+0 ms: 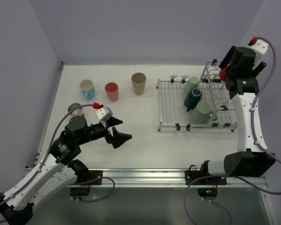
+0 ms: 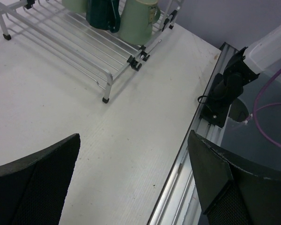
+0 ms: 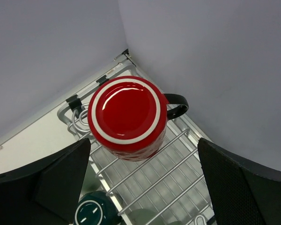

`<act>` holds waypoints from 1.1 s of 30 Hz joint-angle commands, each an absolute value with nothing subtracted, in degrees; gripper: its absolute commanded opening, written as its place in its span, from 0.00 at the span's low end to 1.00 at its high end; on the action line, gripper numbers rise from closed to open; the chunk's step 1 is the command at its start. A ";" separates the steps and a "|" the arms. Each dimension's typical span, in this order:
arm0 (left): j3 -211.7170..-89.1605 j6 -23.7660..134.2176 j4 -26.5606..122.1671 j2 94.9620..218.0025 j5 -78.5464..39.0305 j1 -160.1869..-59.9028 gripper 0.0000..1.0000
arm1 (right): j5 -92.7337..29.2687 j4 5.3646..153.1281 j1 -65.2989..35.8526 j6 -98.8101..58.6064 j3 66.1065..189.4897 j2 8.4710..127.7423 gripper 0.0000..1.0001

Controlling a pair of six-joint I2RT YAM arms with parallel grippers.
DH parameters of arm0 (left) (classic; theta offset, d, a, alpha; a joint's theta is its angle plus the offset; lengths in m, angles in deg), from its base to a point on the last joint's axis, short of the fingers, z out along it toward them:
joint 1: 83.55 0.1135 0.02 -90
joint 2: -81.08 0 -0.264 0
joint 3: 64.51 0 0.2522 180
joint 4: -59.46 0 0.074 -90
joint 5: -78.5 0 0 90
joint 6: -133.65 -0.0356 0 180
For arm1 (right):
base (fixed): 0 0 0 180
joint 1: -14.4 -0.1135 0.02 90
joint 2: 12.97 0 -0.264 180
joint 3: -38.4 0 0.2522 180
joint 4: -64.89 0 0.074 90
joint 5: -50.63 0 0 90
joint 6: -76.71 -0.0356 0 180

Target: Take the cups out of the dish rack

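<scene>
1. The silver wire dish rack [image 1: 171, 101] stands on the table's right half.
2. In it, a sage green cup [image 1: 192, 84], a dark teal mug [image 1: 193, 97] and a pale green mug [image 1: 202, 112] sit close together.
3. A red mug [image 3: 126, 117] with a black handle rests upside down at the rack's far end.
4. Left of the rack, a light blue mug [image 1: 87, 88], a pink-red tumbler [image 1: 111, 91] and a beige tumbler [image 1: 138, 83] stand upright in a row.

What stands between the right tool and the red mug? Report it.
Nothing visible. The right tool hangs open directly above the red mug, which sits upside down on the dish rack; only open air lies between them.
</scene>
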State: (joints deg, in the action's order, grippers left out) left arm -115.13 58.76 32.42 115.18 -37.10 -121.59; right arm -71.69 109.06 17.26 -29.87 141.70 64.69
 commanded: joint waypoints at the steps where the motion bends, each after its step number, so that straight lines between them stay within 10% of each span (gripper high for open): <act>1: -117.29 57.09 31.37 114.74 -36.19 -122.74 1.00 | -67.15 110.20 18.53 -30.43 144.89 66.21 0.99; 33: -118.00 56.13 31.02 118.25 -35.49 -124.06 1.00 | -61.96 111.88 22.31 -28.05 152.01 79.49 0.99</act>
State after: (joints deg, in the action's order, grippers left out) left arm -115.52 57.45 31.26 117.74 -35.68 -123.82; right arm -63.54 111.86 21.85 -29.63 149.72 78.86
